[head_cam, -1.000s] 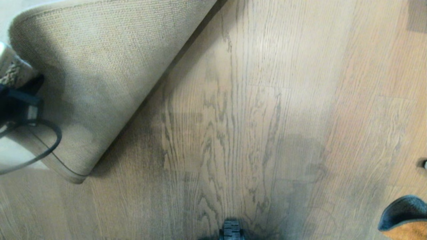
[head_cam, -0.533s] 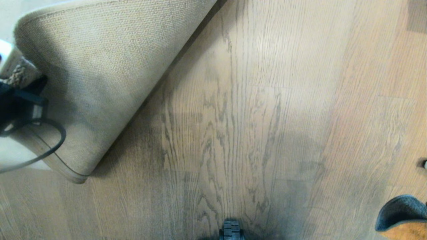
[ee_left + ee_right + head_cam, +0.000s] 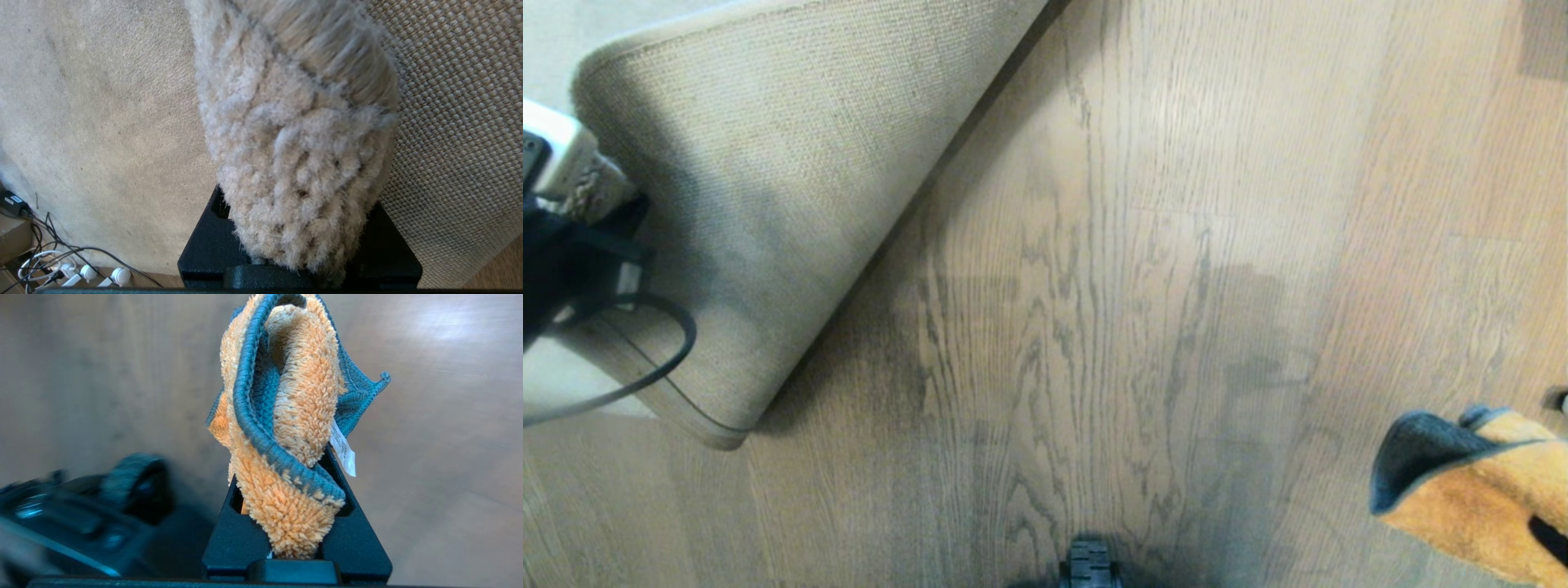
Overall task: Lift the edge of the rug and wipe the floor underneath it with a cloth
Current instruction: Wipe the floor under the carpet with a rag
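The left hand (image 3: 300, 261) is clamped on the rug edge (image 3: 298, 134), holding the corner folded back so the tan backing (image 3: 792, 163) faces up at the head view's left. That leaves the floor (image 3: 1094, 269) bare in the middle. The right hand (image 3: 296, 555) grips the cloth (image 3: 286, 428), which hangs bunched above the floor at the head view's lower right (image 3: 1478, 490), well apart from the rug.

The lift looks done; the step in hand is bringing the cloth in. Next, the right hand should lower it flat onto the planks beside the fold and sweep there. Whether the cloth already touches the floor is hard to say, though it seems clear of it.
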You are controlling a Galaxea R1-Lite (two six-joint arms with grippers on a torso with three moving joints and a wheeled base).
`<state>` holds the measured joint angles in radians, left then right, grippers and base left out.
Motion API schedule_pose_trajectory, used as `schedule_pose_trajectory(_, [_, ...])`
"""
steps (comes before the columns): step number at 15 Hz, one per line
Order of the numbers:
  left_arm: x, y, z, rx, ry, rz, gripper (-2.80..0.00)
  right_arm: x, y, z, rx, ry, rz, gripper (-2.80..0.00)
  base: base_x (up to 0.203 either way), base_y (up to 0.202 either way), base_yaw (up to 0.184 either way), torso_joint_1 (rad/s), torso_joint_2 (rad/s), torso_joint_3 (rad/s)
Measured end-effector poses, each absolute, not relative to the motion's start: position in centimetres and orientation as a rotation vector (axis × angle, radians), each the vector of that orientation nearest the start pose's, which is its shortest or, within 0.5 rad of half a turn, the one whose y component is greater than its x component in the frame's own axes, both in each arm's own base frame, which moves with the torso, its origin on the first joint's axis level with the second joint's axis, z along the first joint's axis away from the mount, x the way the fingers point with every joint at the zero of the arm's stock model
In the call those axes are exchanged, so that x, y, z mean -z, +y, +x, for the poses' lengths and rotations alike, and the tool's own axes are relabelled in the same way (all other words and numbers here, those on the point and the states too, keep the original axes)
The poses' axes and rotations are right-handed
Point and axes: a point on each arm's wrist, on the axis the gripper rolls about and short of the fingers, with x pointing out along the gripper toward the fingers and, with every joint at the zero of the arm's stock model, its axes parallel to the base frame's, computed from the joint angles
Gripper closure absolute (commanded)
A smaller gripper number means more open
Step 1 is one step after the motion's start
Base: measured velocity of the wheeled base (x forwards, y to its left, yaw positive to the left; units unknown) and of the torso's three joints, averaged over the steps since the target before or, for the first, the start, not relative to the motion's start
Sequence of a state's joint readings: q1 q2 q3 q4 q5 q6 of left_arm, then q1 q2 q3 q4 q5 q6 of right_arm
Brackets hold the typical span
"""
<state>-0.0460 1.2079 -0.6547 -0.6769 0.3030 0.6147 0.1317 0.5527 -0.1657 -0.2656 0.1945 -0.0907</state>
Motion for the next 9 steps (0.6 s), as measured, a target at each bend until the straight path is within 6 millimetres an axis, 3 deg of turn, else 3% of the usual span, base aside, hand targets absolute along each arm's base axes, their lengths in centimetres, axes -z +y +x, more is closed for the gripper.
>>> schedule_pose_trajectory(4, [-26.1,-0.2,18.6,-0.280,-0.020,0.591,0.00,-15.1,2.5,9.1,-0.558,0.201,-0.028,0.00,0.000,0.000,0.000,0.000,0.00,0.000])
schedule_pose_trajectory(9, [-25.4,-0.1,18.6,-0.280,0.010,0.598,0.00,-13.3,6.0,15.9,-0.794,0.270,0.035,0.00,0.000,0.000,0.000,0.000,0.00,0.000])
